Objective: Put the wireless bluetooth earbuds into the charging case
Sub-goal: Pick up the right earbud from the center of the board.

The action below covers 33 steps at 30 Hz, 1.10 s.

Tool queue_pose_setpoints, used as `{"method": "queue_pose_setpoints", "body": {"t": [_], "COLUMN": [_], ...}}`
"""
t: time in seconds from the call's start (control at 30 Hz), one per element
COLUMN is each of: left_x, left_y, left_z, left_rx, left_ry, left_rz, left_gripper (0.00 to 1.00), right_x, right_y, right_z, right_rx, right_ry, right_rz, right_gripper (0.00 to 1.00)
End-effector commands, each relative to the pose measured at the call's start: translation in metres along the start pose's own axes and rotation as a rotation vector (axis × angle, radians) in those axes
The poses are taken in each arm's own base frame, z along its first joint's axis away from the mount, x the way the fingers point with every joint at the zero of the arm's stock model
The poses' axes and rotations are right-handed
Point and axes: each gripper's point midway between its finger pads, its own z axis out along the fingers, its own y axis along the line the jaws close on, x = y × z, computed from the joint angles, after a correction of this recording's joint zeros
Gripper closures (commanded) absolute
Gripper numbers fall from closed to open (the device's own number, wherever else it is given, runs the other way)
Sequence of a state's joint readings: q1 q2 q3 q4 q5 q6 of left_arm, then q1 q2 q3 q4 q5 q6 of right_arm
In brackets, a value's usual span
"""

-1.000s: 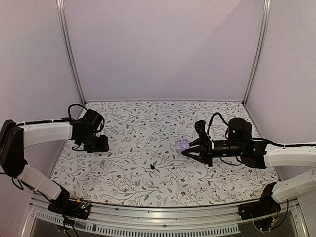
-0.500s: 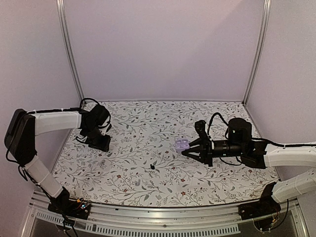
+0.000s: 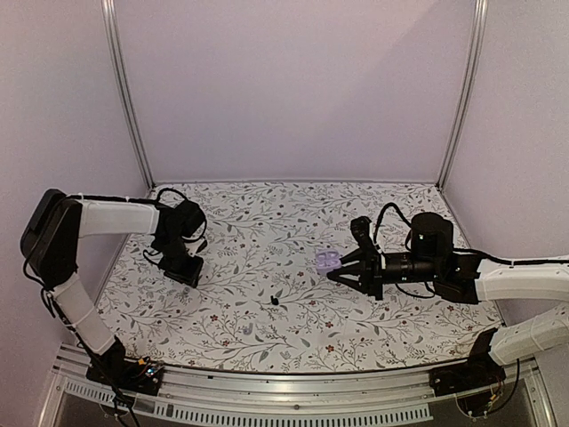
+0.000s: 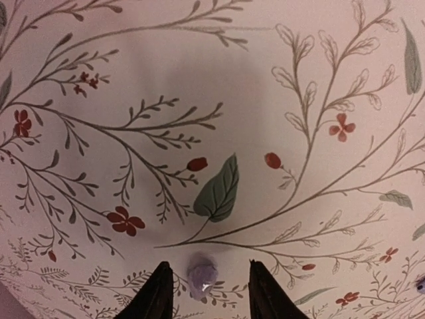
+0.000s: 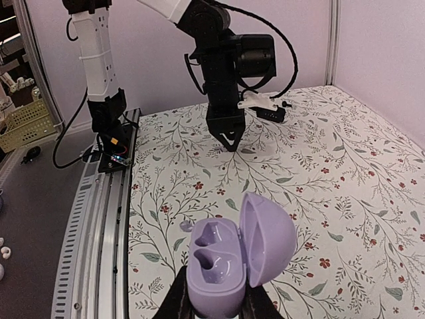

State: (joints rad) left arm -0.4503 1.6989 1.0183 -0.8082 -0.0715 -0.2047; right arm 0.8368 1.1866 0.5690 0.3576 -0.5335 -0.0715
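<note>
The charging case (image 5: 214, 266) is a glossy, rounded lavender shell, pinched at its base between my right gripper (image 5: 216, 302) fingers above mid-cloth. Its lid stands hinged open rightward, and two empty wells line up away from the wrist camera, which the top view blurs. The top view shows a tiny dark earbud (image 3: 275, 301) on the matte floral cloth (image 3: 267, 222). My left gripper (image 4: 207, 296) fingers stand spread around a small glossy pale lump (image 4: 202, 280).
</note>
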Motion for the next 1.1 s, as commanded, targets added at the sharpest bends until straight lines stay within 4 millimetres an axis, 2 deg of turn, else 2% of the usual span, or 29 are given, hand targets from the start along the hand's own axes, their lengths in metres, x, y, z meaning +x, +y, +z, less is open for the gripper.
{"method": "queue_pose_setpoints", "body": {"t": [0.0, 0.33, 0.63, 0.83, 1.07], "left_x": [0.005, 0.012, 0.016, 0.018, 0.023], "left_y": [-0.003, 0.000, -0.007, -0.010, -0.012], "left_z": [0.005, 0.016, 0.015, 0.009, 0.013], "left_rx": [-0.015, -0.059, -0.049, -0.040, -0.036], "left_ry": [0.038, 0.086, 0.109, 0.107, 0.130], "left_rz": [0.026, 0.028, 0.034, 0.023, 0.028], "left_gripper": [0.62, 0.70, 0.80, 0.73, 0.73], "right_x": [-0.001, 0.001, 0.001, 0.001, 0.001], "right_y": [-0.002, -0.003, -0.002, -0.002, -0.002], "right_z": [-0.003, -0.003, -0.002, -0.002, -0.002], "right_rx": [0.013, 0.019, 0.014, 0.010, 0.008], "right_ry": [-0.006, -0.003, -0.002, -0.004, -0.005], "right_rz": [-0.004, -0.007, -0.010, -0.011, -0.007], "right_gripper": [1.00, 1.00, 1.00, 1.00, 1.00]}}
